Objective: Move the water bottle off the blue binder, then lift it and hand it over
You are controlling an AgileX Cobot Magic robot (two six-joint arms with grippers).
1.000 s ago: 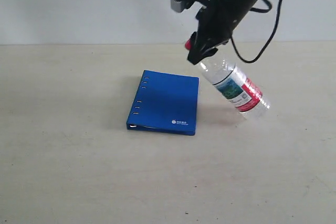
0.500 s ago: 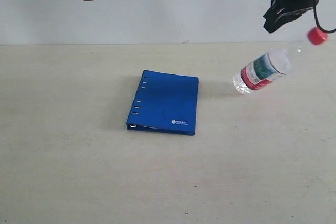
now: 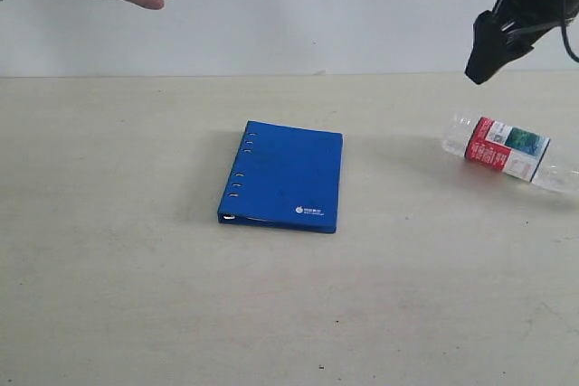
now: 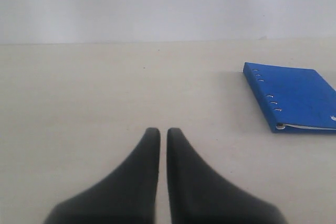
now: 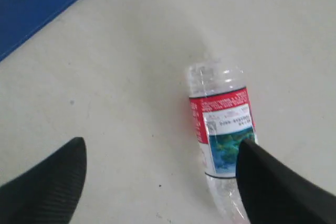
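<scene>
The right gripper hangs in the air over the table's far right corner, its black fingers spread wide and holding nothing. Below and clear of it, the small clear plastic water bottle with a red, white and green label lies on its side on the beige table, by the right edge. The flat bright-blue ring binder lies mid-table, well apart from it. The left gripper is pressed nearly together, empty.

Table: you've got a pale beige top, matte, w/ a few tiny dark specks; fills most of ext. view.
Wall: plain off-white bkgd, meets your table's far edge in a straight horiz. line.
</scene>
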